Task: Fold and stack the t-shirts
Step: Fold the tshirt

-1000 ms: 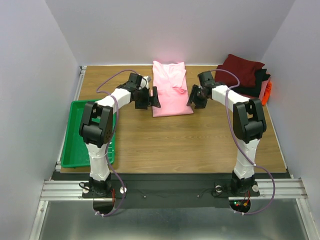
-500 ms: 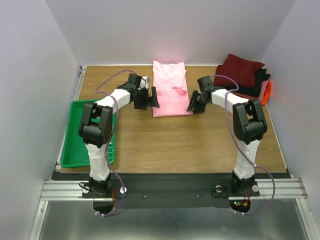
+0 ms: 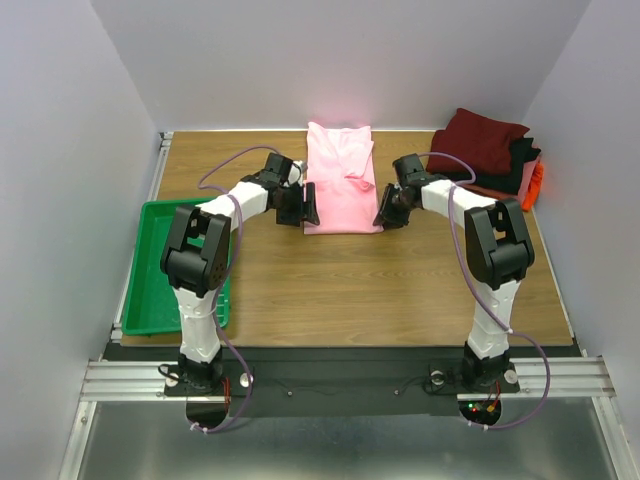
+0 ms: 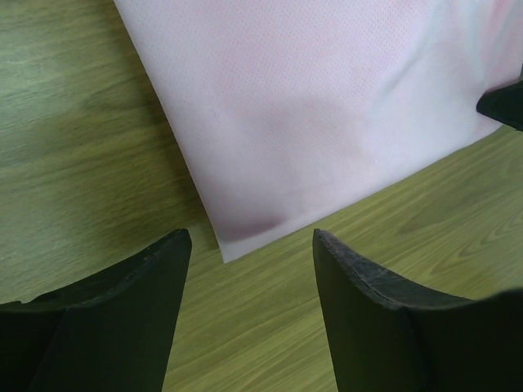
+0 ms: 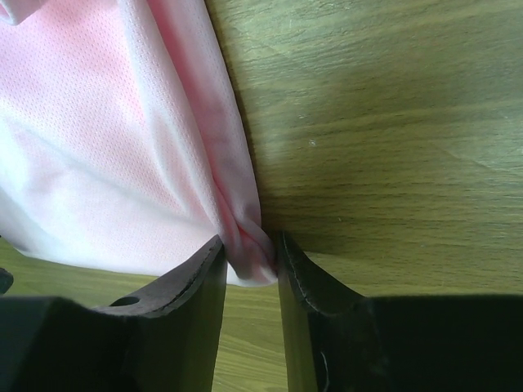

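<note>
The light pink t-shirt (image 3: 340,178) lies as a long folded rectangle at the back middle of the table. My left gripper (image 3: 306,203) is open at its near left corner; in the left wrist view that corner (image 4: 233,245) lies on the wood just ahead of the gap between my fingers (image 4: 249,245). My right gripper (image 3: 383,210) is closing on the shirt's near right corner, and the right wrist view shows the pink cloth (image 5: 249,241) bunched between the fingers. A pile of dark red (image 3: 486,137), black and orange-red shirts sits at the back right.
A green plastic tray (image 3: 150,300) sits at the table's left edge, beside the left arm. White walls close the table at the back and both sides.
My left gripper has stayed at the shirt's near left corner. My right gripper has closed in on the near right corner and is about to pinch it.
</note>
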`<state>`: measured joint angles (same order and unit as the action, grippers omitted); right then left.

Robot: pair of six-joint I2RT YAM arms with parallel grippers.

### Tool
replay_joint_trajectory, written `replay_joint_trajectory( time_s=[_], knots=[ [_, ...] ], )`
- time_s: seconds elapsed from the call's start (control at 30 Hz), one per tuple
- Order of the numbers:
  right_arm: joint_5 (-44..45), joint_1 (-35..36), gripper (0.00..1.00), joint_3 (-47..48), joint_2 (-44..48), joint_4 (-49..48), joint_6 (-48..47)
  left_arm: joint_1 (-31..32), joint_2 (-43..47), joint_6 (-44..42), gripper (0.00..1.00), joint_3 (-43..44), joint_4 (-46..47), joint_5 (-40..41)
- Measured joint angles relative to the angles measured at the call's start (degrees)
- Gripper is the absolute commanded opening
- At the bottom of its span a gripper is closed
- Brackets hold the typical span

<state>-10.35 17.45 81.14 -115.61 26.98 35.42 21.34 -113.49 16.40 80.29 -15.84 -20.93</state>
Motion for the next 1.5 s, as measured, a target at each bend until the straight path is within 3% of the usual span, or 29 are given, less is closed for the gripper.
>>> replay_joint_trajectory(
  time_s=[0.63, 0.8, 0.83, 1.03, 1.2, 1.5],
  knots=[
    [-0.5, 0.3, 0.34, 0.0, 0.0, 0.0, 0.0, 1.2, -1.5, -0.7, 0.51, 0.0, -3.9, 2.7],
    [-0.8, 0.3, 0.3, 0.0, 0.0, 0.0, 0.0, 1.5, -1.9, -0.8, 0.31, 0.0, -3.5, 3.0],
    [-0.9, 0.3, 0.27, 0.0, 0.0, 0.0, 0.0, 1.6, -1.9, -0.9, 0.23, 0.0, -3.5, 3.0],
    [-1.2, 0.3, 0.11, 0.0, 0.0, 0.0, -0.4, 1.6, -2.6, -0.9, 0.0, 0.3, -3.3, 3.0],
    [-1.5, 0.3, 0.0, -0.4, 0.1, 0.0, -1.8, 1.7, -3.1, -1.7, 0.0, 1.7, -4.5, 3.0],
    [-2.2, 0.3, 0.0, -0.6, 7.7, 4.7, -6.9, 1.8, -2.3, -3.1, 0.0, 5.9, -8.7, 2.2]
  ],
)
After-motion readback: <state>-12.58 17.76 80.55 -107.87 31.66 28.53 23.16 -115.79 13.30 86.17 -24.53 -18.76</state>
